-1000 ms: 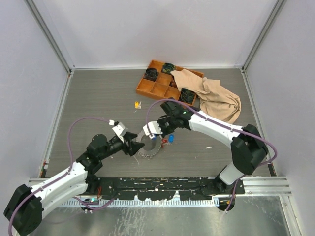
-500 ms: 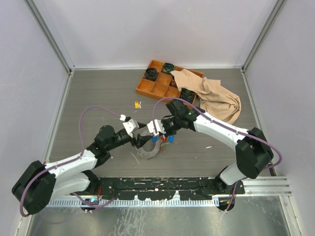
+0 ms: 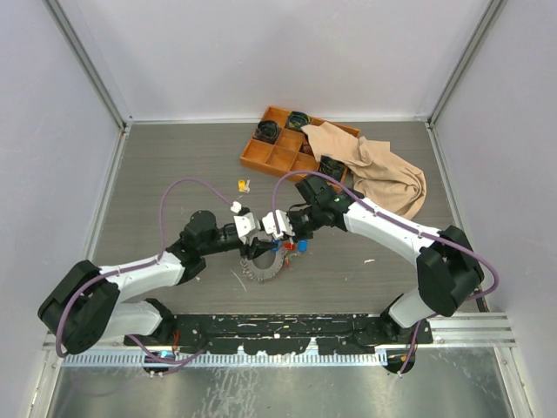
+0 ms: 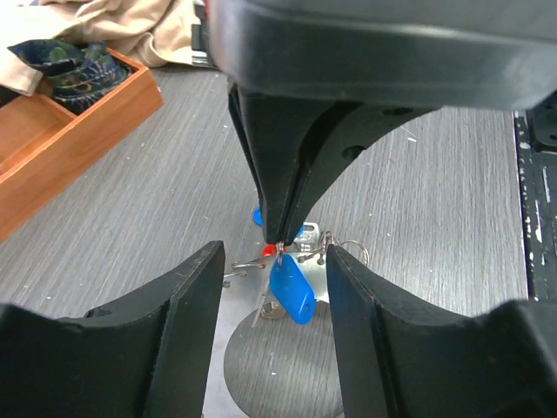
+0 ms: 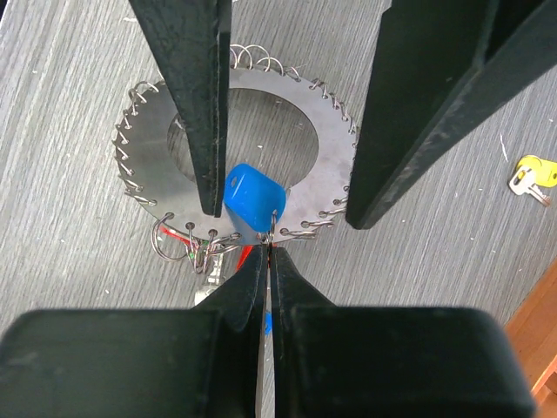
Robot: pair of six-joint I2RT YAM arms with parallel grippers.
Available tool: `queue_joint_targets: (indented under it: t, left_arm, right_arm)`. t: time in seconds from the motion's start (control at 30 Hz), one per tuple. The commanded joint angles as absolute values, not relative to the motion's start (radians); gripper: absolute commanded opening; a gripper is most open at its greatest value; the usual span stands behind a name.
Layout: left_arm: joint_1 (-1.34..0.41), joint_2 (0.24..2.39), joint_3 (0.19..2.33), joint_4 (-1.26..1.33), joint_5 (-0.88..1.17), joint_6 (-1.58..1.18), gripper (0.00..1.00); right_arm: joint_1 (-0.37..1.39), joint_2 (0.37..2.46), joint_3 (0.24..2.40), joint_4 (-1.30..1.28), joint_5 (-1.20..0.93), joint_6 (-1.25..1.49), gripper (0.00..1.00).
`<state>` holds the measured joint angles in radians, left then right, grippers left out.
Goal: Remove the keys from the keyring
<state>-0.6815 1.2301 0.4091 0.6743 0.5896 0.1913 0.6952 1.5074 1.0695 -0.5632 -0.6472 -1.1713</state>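
Note:
The keyring [image 5: 305,113] is a flat silvery disc with a round hole and many small wire rings along its rim. It is held up off the table [image 3: 264,268]. My right gripper [image 5: 268,248] is shut on the small wire ring that carries a blue-capped key [image 5: 252,198] at the disc's edge. My left gripper [image 4: 274,257] is open, with one finger [image 4: 187,331] on each side of that blue key [image 4: 291,292]. Both grippers meet over the disc in the top view, the left gripper [image 3: 255,237] beside the right gripper [image 3: 280,235]. A silver key [image 5: 204,261] and red and blue caps are next to the disc.
A loose yellow-capped key [image 3: 244,185] lies on the table beyond the grippers. An orange compartment tray [image 3: 278,152] stands at the back with dark items in it. A beige cloth [image 3: 383,174] drapes over the tray's right side.
My left arm has swung right and forward to the disc, and its open fingers now straddle the blue key. My right gripper has stayed shut at the disc's edge.

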Motion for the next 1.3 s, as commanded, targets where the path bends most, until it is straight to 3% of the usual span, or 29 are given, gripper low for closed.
queue_joint_targets:
  t: [0.0,0.37,0.83,1.27]
  left_arm:
    - [-0.687,1.261,0.456,0.678,0.669,0.208,0.50]
    - [-0.686,1.348,0.459,0.708,0.565,0.210,0.47]
    - [-0.675,1.281,0.393,0.785,0.656,0.168,0.52]
    - [-0.674,1.342,0.401,0.869,0.687,0.092,0.41]
  right_arm:
    - [0.690,1.486,1.121,-0.561,-0.692,-1.173,0.01]
    - [0.690,1.486,1.124,-0.574,-0.710,-1.182,0.01]
    - [0.651,1.473,1.132,-0.590,-0.810,-1.170,0.01]
    - [0.650,1.465,1.126,-0.602,-0.858,-1.192,0.01]
